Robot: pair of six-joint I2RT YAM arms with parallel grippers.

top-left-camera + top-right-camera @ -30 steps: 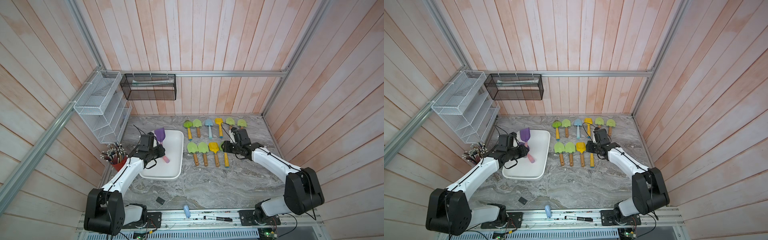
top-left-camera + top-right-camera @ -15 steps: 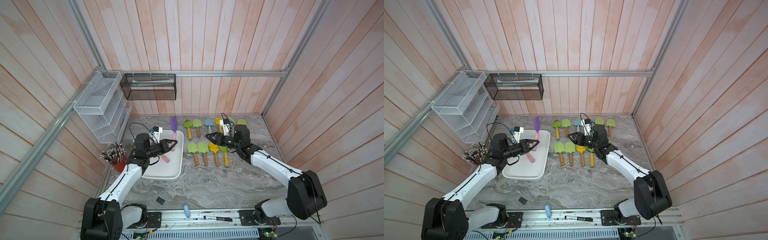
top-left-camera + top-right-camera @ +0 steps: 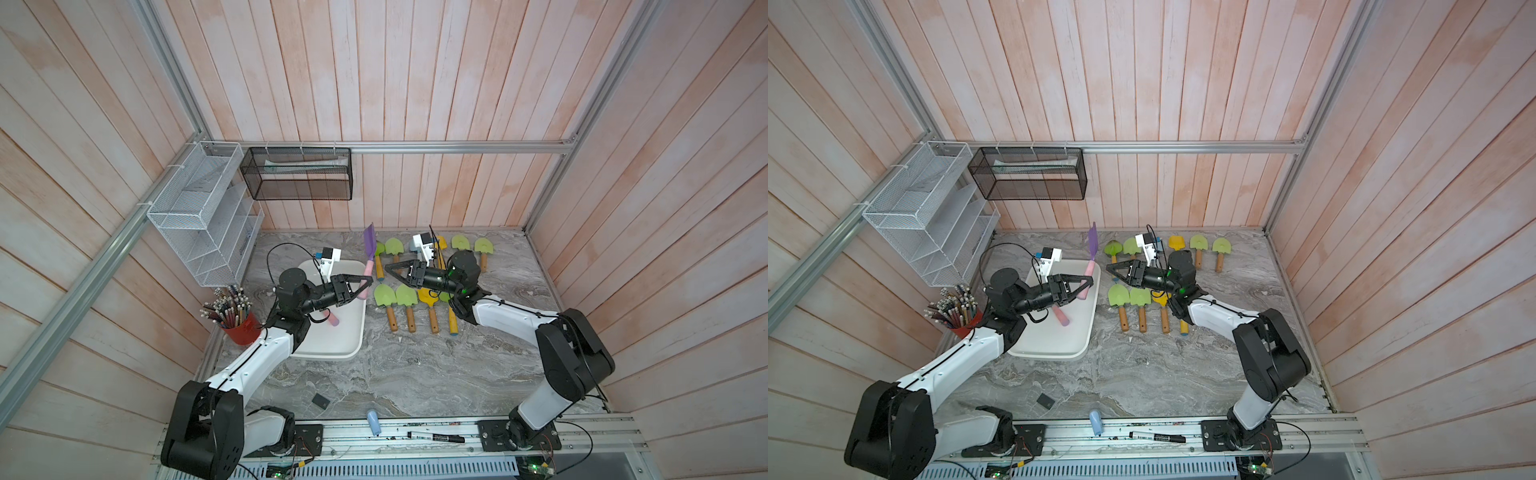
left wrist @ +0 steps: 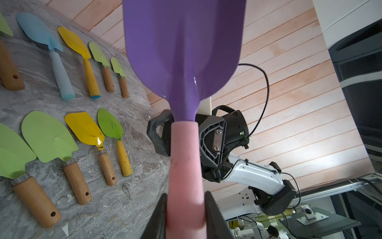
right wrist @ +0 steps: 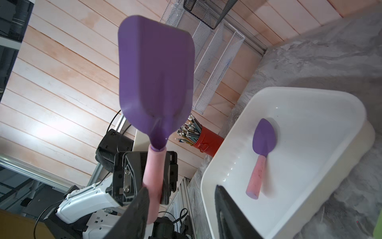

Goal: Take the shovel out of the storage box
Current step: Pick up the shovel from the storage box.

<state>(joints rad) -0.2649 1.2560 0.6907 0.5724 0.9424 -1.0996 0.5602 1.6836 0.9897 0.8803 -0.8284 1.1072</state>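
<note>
Overhead, in both top views, the left gripper (image 3: pixel 366 286) is clenched on the pink handle of the shovel (image 3: pixel 369 240). The shovel stands blade up, out of the box (image 3: pixel 332 355) and raised over its far corner on the right arm's side. The right gripper (image 3: pixel 390 270) points at that handle from close by, apart from it. A 2nd shovel (image 3: pixel 1061 316) lies in the box, its blade hidden under the left arm. 2 rows of other shovels (image 3: pixel 384 296) lie on the table (image 3: pixel 415 374) beside the box

From the left wrist, both black fingers (image 4: pixel 214 217) press the handle, the purple blade looms large beyond them, and the right gripper sits behind the handle

From the right wrist, that gripper's jaws stand released and well parted. The handle runs just beside 1 finger (image 5: pixel 137 211), and I cannot tell whether they touch. The 2nd shovel lies flat on the box floor
</note>
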